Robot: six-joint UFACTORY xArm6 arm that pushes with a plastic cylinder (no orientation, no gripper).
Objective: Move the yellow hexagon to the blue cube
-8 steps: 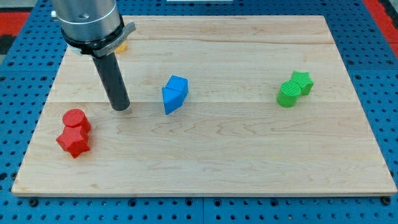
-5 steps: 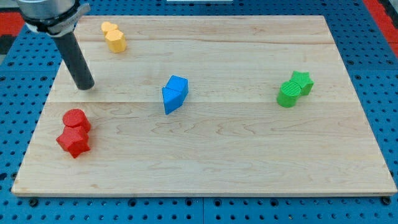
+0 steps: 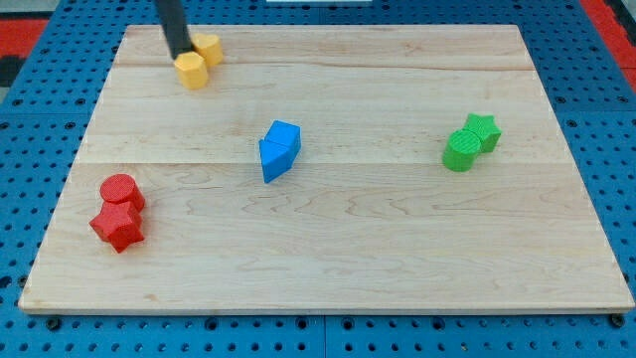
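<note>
Two yellow blocks sit near the view's top left. One (image 3: 192, 71) looks like a hexagon; the other (image 3: 209, 48) lies just above and to its right, touching it. My tip (image 3: 180, 56) stands against the left side of the pair, at the upper edge of the hexagon. The blue cube (image 3: 285, 138) sits near the board's middle, with a second blue block (image 3: 269, 162) pressed against its lower left. The yellow pair lies well up and to the left of the blue blocks.
A red cylinder (image 3: 121, 189) and a red star-like block (image 3: 117, 226) sit together at the left. A green cylinder (image 3: 459, 151) and a green star (image 3: 484, 130) sit together at the right. The wooden board (image 3: 397, 249) lies on a blue pegboard.
The rod swept from mid-left up to the top left. The upper yellow block shifted right and the lower one moved slightly right and down. The other blocks have not moved.
</note>
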